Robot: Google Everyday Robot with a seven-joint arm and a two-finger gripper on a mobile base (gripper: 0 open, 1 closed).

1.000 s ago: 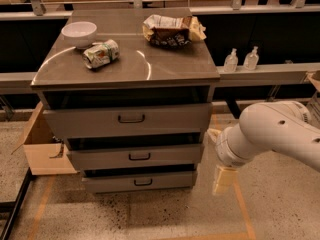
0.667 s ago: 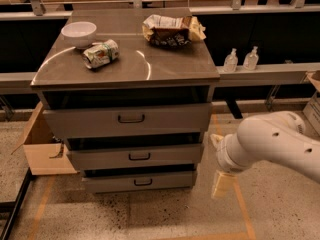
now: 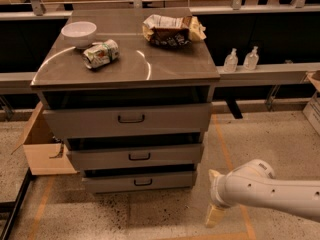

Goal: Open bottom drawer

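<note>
The bottom drawer (image 3: pixel 112 183) is the slimmest grey front, lowest in the metal cabinet, with a small black loop handle (image 3: pixel 143 182) at its centre. It sits about flush with the drawers above it. My gripper (image 3: pixel 213 196) hangs at the end of the white arm (image 3: pixel 270 190), low near the floor and just right of the cabinet's lower right corner. It is level with the bottom drawer and does not touch it. Its beige fingers (image 3: pixel 213 217) stand apart and hold nothing.
The cabinet top (image 3: pixel 165 66) carries a white bowl (image 3: pixel 78 32), a crushed can (image 3: pixel 101 53) and a chip bag (image 3: pixel 172 30). An open cardboard box (image 3: pixel 42 146) stands left of the cabinet. Two bottles (image 3: pixel 241 60) stand on a ledge at the right.
The arm and gripper have dropped from the height of the middle drawer to the height of the bottom drawer, staying right of the cabinet. The drawers have not moved.
</note>
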